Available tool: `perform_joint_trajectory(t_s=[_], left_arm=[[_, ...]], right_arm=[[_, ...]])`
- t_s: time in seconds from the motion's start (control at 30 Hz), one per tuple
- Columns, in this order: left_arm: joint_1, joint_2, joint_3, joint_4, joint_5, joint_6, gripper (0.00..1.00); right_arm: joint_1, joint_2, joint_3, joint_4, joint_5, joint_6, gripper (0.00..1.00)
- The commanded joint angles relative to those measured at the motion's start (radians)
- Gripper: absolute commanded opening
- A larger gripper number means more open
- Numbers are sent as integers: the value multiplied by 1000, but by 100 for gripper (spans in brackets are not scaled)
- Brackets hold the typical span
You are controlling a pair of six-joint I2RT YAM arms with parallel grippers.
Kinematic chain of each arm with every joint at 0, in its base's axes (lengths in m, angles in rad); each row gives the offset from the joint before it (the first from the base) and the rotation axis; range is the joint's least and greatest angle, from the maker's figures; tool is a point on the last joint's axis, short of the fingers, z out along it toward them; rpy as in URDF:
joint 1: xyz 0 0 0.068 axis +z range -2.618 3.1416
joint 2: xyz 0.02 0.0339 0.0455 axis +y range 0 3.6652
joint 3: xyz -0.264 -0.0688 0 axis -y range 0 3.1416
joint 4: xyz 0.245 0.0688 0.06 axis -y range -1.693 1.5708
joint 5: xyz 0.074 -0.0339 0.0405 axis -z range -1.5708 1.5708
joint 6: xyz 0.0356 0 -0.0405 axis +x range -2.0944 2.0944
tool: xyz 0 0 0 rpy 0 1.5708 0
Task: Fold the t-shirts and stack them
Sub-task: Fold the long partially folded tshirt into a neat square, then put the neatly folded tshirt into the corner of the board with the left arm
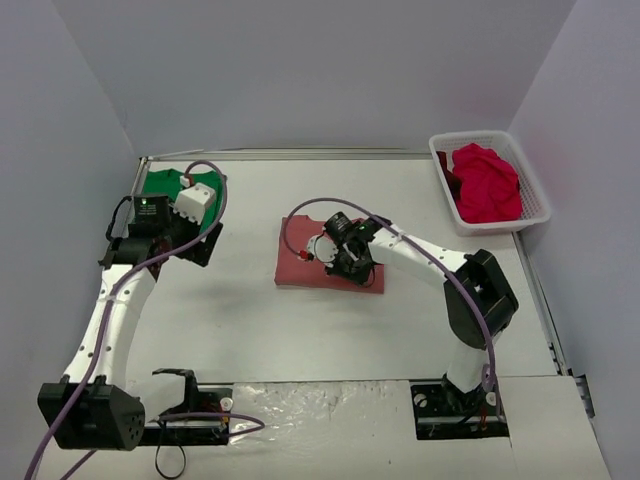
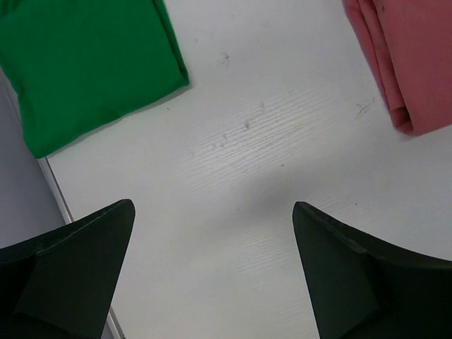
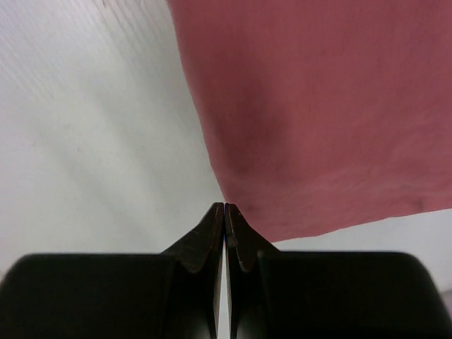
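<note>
Right gripper [image 3: 224, 206] closed at pink tee [image 3: 318, 106] edge; left gripper [image 2: 213, 206] gaping, empty, by green tee [image 2: 85, 63]; basket [image 1: 470, 136] right.

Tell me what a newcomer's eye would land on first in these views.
First, the folded salmon-pink t-shirt at the table's centre, with the right gripper shut at its edge. Next, the crimson t-shirts heaped in the white lattice basket at the far right corner. Last, the folded green t-shirt in the far left corner, with the left gripper open over the table near it.
</note>
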Motion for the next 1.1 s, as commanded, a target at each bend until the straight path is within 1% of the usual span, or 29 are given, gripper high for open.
perform_joint_trajectory(t_s=[0.0,0.07,0.1,0.2,0.23,0.27,0.33,0.43,0.57,0.7,0.9,0.97,1.07], left_arm=[[31,-77,5,-41,-13,-44,94],[44,-112,-21,-38,10,-46,94],[94,-138,-28,-34,16,-46,94],[137,-154,-39,-28,33,-52,94],[145,-153,-41,-22,36,-53,94],[154,-149,-42,-19,41,-55,94],[178,-143,-45,-2,51,-55,94],[197,-127,-39,12,58,-61,94],[205,-102,-21,9,77,-66,94],[205,-108,-16,-4,100,-67,94],[205,-140,-32,-4,134,-62,94],[206,-149,-39,-4,139,-56,94],[205,-154,-38,-5,127,-50,94]], right_arm=[[73,-64,13,77,286,31,0],[130,-52,27,100,340,-3,0],[148,-46,36,111,369,-11,0],[219,-3,60,178,493,-31,0],[234,26,60,201,568,-35,0],[258,46,60,248,610,-43,0],[277,113,63,285,685,-46,0],[314,201,49,400,872,-67,0],[351,320,61,459,1015,-72,0],[391,420,60,488,1078,-81,0],[447,485,50,488,1075,-80,0],[452,488,50,488,1073,-84,0],[440,433,58,488,1070,-97,0]])
